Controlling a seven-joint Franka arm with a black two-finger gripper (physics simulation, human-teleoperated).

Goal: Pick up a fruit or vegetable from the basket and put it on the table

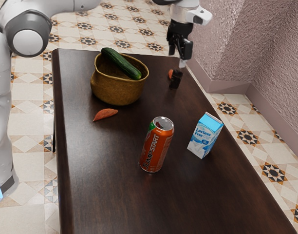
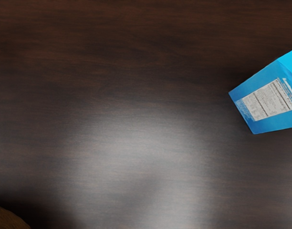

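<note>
Can (image 1: 157, 146): nearest, upright on the table (image 1: 102, 190). Not our target.
Carton (image 1: 205, 136): upright, toward the exterior view's right. Keep the return path off it, looks easy to tip.
Red-orange piece (image 1: 105, 114): on the table just beside the basket. Looks like veg, but it's outside, so doesn't count as the pick.
Basket (image 1: 117, 90): deep, rim a bit wavy. Could drag if the grip catches the rim.
Cucumber (image 1: 121, 63): task's thing, in the basket, leaning across it, one end above the rim. My guess: firm, moderate weight, smooth skin, so it may roll or slip under a light pinch. Bruises if crushed. Take it across the width near mid-length, clear of the rim. End grab would let it swing. Lift straight up before moving sideways, then lay it flat and let go low so it doesn't roll.
Dark upright thing (image 1: 176, 79): farther back, can't identify it. Second orange piece (image 1: 170, 74) right by it.
Gripper (image 1: 179, 54): up near that dark thing, fingers apart, nothing seen between them. Well off the cucumber; pick not made. Next: over to the basket, line up across the cucumber.
</note>
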